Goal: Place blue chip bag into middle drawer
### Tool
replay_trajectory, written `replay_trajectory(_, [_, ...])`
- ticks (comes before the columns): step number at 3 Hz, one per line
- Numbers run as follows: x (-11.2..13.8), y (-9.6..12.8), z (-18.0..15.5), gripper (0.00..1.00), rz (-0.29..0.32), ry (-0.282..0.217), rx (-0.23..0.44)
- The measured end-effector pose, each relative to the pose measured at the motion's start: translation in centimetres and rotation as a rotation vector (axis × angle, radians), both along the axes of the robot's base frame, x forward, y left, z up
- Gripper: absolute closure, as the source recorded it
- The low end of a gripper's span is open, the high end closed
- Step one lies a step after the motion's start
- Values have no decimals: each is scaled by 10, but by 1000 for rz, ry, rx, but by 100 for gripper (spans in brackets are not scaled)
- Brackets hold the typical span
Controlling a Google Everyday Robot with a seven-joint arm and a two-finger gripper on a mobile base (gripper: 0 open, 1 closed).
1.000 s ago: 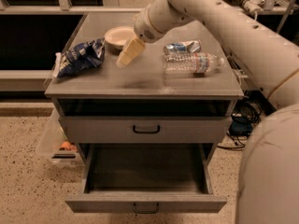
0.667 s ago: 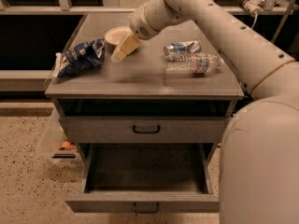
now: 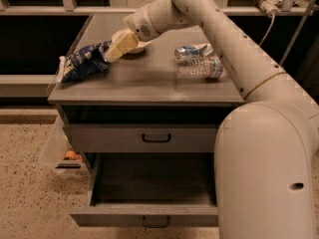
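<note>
The blue chip bag [image 3: 83,62] lies crumpled on the left part of the grey cabinet top [image 3: 144,81], its pale end hanging over the left edge. My gripper [image 3: 110,51] reaches down from the upper right and its pale fingertips hover above the bag's right end. The middle drawer [image 3: 149,193] is pulled wide open at the bottom of the cabinet, with a dark bar handle on its front. Its inside looks empty.
A white bowl [image 3: 135,46] sits behind the gripper. A crushed silver-blue can [image 3: 192,51] and a clear bottle [image 3: 198,67] lie on the right. The shallower drawer [image 3: 155,138] above is shut. A clear bin [image 3: 62,156] stands on the floor at left.
My gripper has moved left across the cabinet top, from near the bowl to the right end of the chip bag. The bag, can and bottle have not moved.
</note>
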State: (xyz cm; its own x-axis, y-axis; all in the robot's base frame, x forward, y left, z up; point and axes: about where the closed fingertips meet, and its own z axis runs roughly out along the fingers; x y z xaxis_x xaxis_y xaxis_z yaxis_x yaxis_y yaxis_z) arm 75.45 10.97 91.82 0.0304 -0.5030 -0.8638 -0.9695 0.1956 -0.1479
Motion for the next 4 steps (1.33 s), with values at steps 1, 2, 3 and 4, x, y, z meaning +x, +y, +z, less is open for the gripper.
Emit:
replay_trajectory(1, [-11,31,-2,0,78,92,83])
replay_trajectory(2, [-21,48,-1,0,121,165,122])
replay_trajectory(3, [-26,59,-1,0,126,176,99])
replay_trajectory(4, [-28,68,-10,0,114,167,41])
